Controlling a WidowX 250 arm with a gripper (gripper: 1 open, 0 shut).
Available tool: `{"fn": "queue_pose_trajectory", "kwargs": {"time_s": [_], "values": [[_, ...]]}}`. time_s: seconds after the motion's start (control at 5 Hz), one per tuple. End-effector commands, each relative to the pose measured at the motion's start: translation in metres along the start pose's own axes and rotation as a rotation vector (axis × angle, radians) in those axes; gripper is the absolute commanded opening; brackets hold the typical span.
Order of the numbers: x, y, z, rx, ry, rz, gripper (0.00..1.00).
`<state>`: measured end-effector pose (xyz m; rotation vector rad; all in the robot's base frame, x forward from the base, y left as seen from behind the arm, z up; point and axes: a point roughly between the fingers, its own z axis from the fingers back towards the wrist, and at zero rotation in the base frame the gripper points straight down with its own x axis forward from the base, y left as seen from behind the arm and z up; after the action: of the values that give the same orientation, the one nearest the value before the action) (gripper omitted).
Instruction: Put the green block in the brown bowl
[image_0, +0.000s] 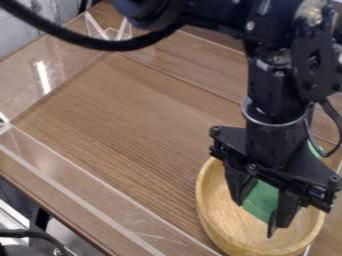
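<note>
The brown bowl (221, 218) of light tan wood sits on the table at the lower right, partly cut off by the frame edge. My black gripper (265, 208) points straight down over the inside of the bowl. Its fingers are shut on the green block (263, 205), a bright green bar showing between the fingers just above the bowl's floor. The lower end of the block is hidden behind a finger, so I cannot tell whether it touches the bowl.
A wood-grain tabletop (120, 120) stretches to the left and back, with a shiny clear border strip (54, 170) along its front-left edge. Black cables (107, 35) hang across the top. The arm's dark body (287, 90) rises above the bowl.
</note>
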<state>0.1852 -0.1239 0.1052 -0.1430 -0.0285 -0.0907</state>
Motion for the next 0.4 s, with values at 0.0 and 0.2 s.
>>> {"fn": "queue_pose_trajectory", "kwargs": {"time_s": [0.0, 0.2], "values": [[0.009, -0.0021, 0.0028, -0.026, -0.03, 0.011, 0.0], [0.0121, -0.0013, -0.0016, -0.035, -0.028, 0.018, 0.0]]}}
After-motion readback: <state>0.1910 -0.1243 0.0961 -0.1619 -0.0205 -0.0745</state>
